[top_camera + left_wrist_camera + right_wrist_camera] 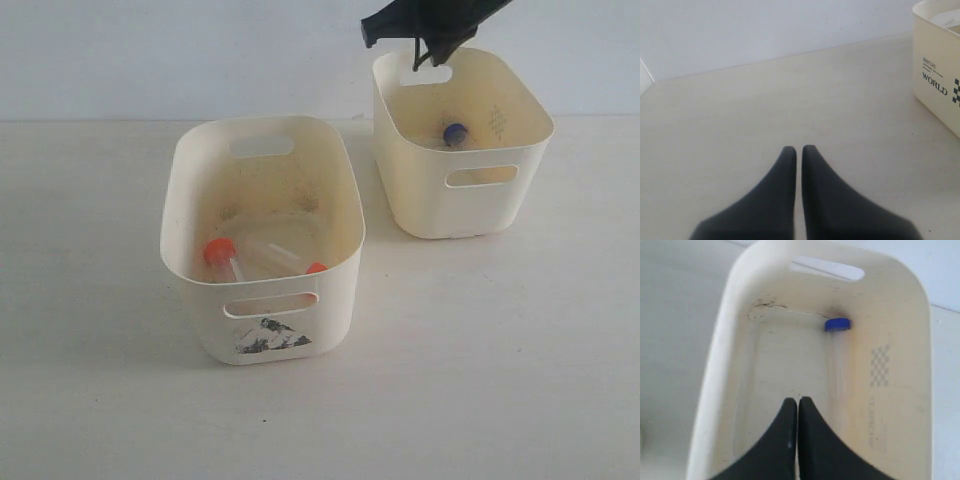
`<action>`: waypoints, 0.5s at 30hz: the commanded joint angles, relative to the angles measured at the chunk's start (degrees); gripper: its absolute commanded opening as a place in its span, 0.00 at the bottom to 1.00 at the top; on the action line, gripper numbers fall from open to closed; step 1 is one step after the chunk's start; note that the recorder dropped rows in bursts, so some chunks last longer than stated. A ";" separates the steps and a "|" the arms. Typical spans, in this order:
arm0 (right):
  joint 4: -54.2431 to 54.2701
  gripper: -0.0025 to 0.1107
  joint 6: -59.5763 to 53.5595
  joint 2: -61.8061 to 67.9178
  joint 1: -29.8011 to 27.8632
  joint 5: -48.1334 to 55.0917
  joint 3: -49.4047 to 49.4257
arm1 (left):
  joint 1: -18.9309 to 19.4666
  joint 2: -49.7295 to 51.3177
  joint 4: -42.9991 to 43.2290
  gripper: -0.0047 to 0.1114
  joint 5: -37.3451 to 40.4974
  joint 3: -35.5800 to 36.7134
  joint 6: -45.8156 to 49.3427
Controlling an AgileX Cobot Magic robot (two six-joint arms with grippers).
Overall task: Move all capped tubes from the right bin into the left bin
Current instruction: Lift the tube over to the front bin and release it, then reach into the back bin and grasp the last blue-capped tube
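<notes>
Blue-capped tube (837,324) is lying in the right bin (430,200), lengthwise along its long wall, toward 5 o'clock from your right gripper (798,401) in the exterior view. Its fingers (784,432) are pressing together, hovering farther back than the left gripper (799,149), likewise closed.

Holds the right gripper (433,58) at about one o'clock of the exterior view, tips pointing down, jaws pressed together, and the left gripper (798,148) outside that view, jaws closed to a thin slit.
</notes>
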 commanded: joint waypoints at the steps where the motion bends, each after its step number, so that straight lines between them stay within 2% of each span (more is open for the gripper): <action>1: 2.31 0.02 3.68 3.65 -4.22 1.06 -1.67 | -0.08 0.03 -0.18 0.08 -0.23 -0.21 -0.54; 15: 5.17 0.02 2.81 12.64 -5.25 2.71 -6.89 | -0.08 0.03 -0.18 0.08 -0.23 -0.21 -0.54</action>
